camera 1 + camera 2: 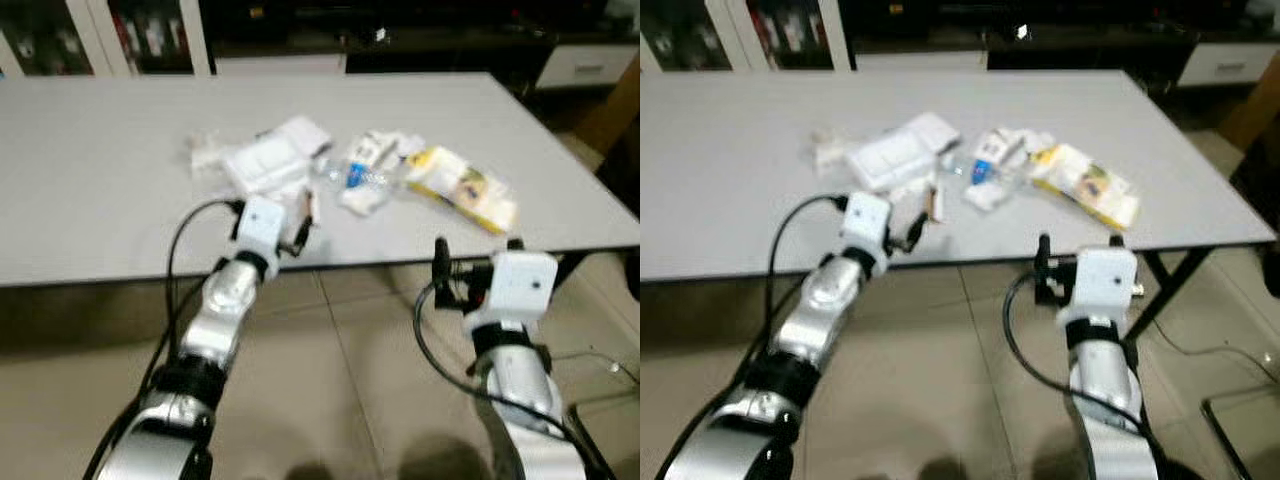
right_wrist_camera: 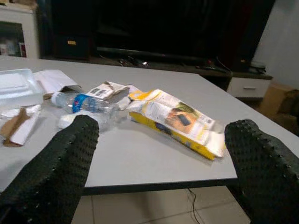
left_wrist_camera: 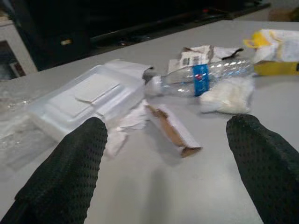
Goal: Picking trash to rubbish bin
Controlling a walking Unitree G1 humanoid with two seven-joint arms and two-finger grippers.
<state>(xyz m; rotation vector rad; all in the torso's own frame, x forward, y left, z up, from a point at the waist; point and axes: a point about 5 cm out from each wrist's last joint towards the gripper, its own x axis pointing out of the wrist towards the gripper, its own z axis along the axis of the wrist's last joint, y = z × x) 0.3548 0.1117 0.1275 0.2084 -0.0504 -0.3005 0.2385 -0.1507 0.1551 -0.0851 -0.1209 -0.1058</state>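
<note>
So the trash sits mid-counter (image 1: 90,200): foam box (image 1: 265,160), cardboard scrap (image 3: 172,130), bottle (image 3: 205,77), yellow bag (image 1: 462,187). Left end effector (image 1: 290,225) is spread wide just short of the scrap, so I'd ease in low and pinch it lengthwise. Right end effector (image 1: 475,262) hangs wide open just off the counter's edge, near the bag.

Grey worktop (image 1: 100,170) seen from above, bearing a loose cluster of trash near its front edge: a white foam container (image 1: 268,160), crumpled white wrappers (image 1: 375,152), a clear plastic bottle (image 1: 352,178) with a blue label, and a yellow packet (image 1: 462,187) lying flat. The left claw (image 1: 304,222) reaches over the worktop edge just before the container. The right claw (image 1: 475,268) hangs just off the edge, above the tiled floor (image 1: 340,360).
</note>
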